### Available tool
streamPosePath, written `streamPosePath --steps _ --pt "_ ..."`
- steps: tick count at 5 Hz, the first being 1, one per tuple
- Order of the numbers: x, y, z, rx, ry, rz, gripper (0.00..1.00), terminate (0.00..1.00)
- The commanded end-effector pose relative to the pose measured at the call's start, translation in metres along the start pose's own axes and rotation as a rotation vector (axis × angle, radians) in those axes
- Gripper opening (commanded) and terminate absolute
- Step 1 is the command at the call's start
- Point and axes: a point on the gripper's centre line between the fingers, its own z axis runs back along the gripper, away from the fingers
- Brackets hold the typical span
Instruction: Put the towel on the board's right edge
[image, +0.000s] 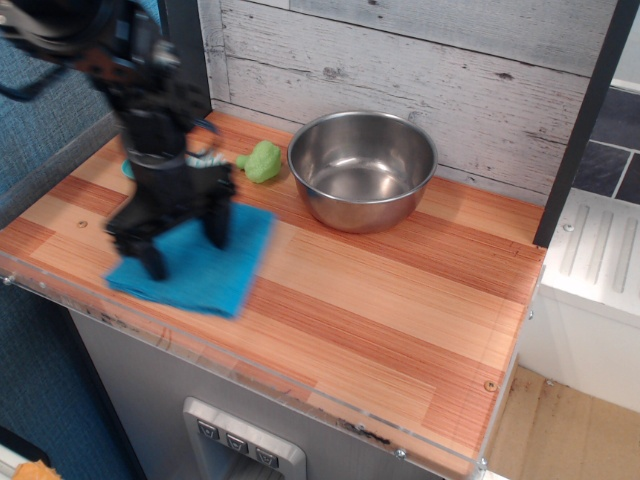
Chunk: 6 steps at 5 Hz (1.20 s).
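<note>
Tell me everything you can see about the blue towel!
The towel is bright blue, fuzzy-looking cloth, roughly square, lying flat on the left part of the wooden board, near its front edge. It looks blurred. The black gripper stands over it with spread fingers on or just above the cloth; which, I cannot tell. Nothing else touches it.

The board lies bare from its middle across to the right edge, open for passing. Only the steel bowl, a small green thing and a teal brush stand along the back wall.
</note>
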Motion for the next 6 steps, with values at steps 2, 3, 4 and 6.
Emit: streamPosePath --steps 2,3,4,6 --pt "-0.100 -0.073 0.028 -0.072 -0.024 -0.191 1.00 0.00" --pt "-0.135 -0.085 0.030 -0.076 -0.025 -0.255 1.00 0.00" --pt "-0.159 -0.094 0.033 -0.079 -0.024 -0.307 1.00 0.00" --pt "-0.134 -0.090 0.050 -0.089 -0.060 -0.244 1.00 0.00"
